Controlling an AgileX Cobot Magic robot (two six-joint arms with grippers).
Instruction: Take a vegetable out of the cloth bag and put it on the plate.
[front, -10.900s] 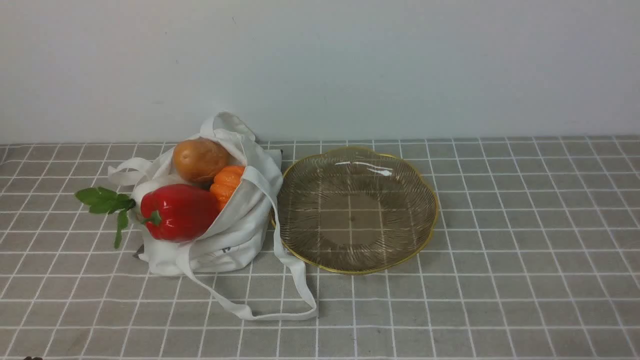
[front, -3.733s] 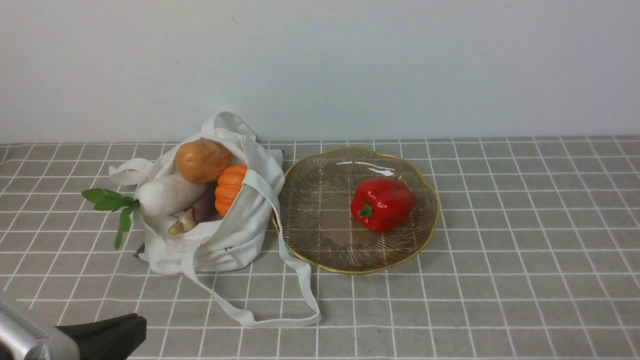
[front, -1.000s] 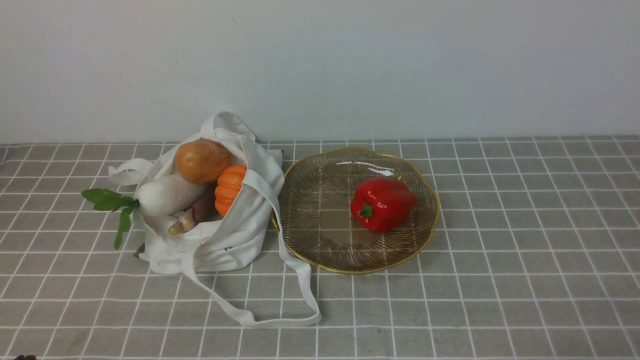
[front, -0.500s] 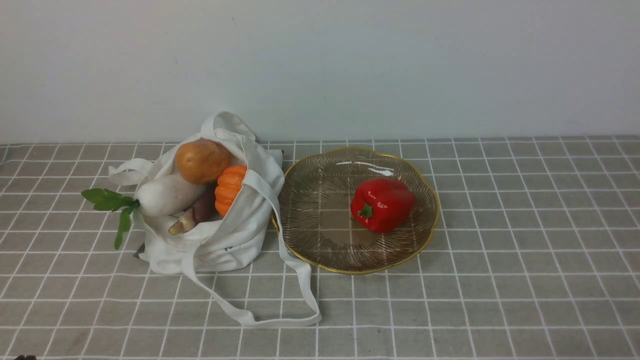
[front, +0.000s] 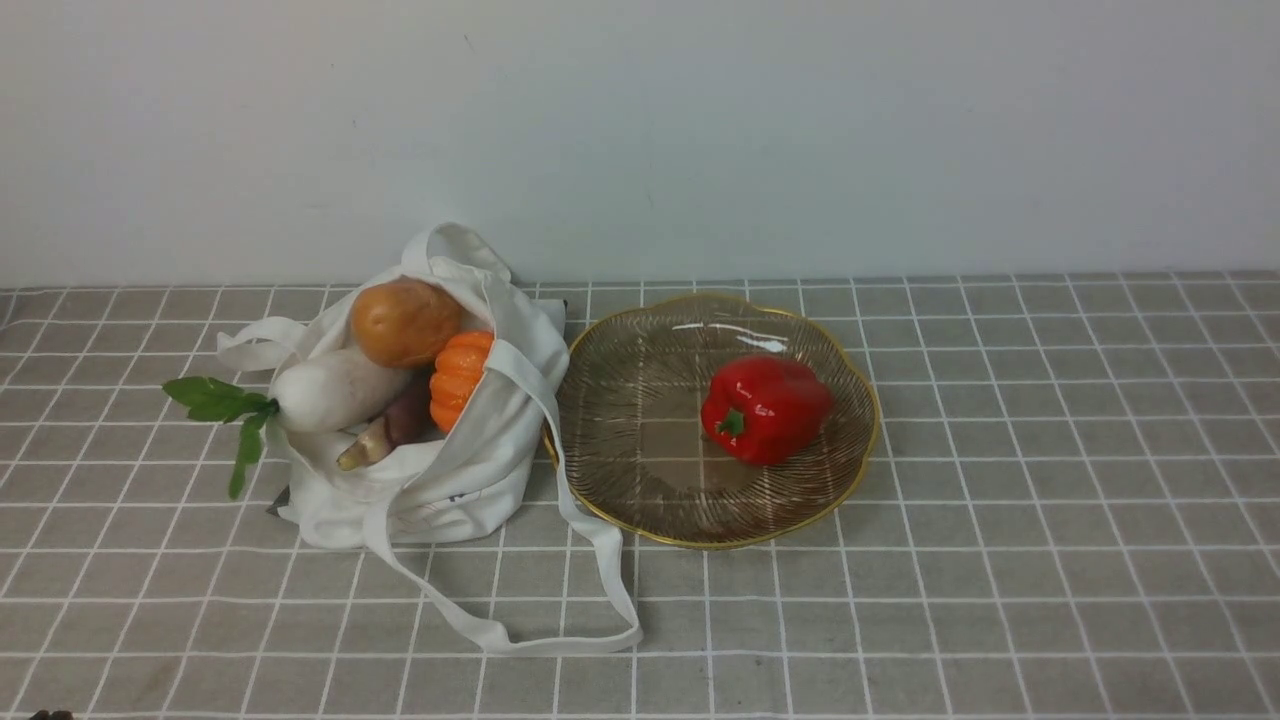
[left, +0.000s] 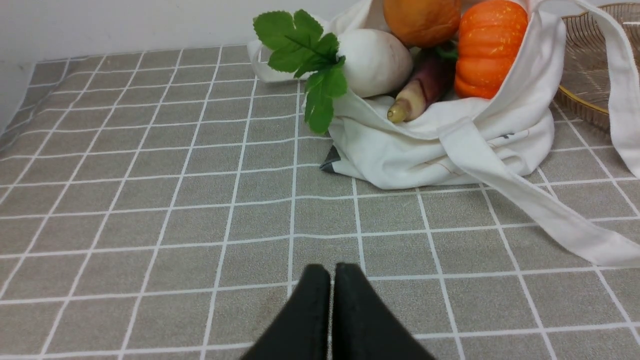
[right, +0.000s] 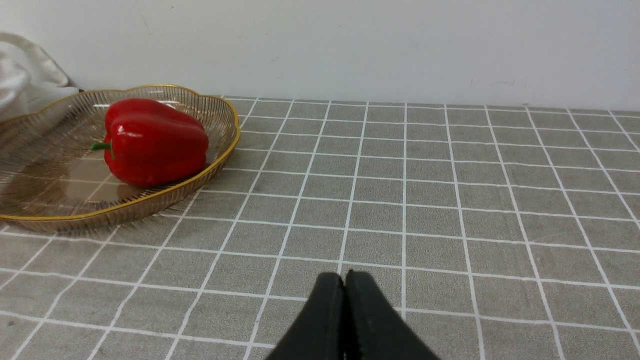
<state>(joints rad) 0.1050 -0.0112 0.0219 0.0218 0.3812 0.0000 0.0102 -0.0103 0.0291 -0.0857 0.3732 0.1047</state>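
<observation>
The red bell pepper (front: 765, 410) lies on its side in the ribbed glass plate (front: 640, 500), right of its middle; it also shows in the right wrist view (right: 155, 141) on the plate (right: 220, 150). The white cloth bag (front: 470, 480) slumps open left of the plate, and shows in the left wrist view (left: 440, 150). My left gripper (left: 332, 267) is shut and empty over the cloth, well short of the bag. My right gripper (right: 344, 275) is shut and empty, apart from the plate. Neither gripper shows in the front view.
The bag holds a brown potato (front: 405, 322), an orange pumpkin (front: 458, 378), a white radish (front: 335, 390) with green leaves (front: 215, 400) and a purple root (front: 390, 432). A long strap (front: 600, 560) loops onto the checked tablecloth (front: 1000, 560) before the plate. A wall stands behind.
Long ago the pepper lay in the bag; since 3.7 s ago it rests on the plate, and the left arm has left the front view. Nothing moved in the last second.
</observation>
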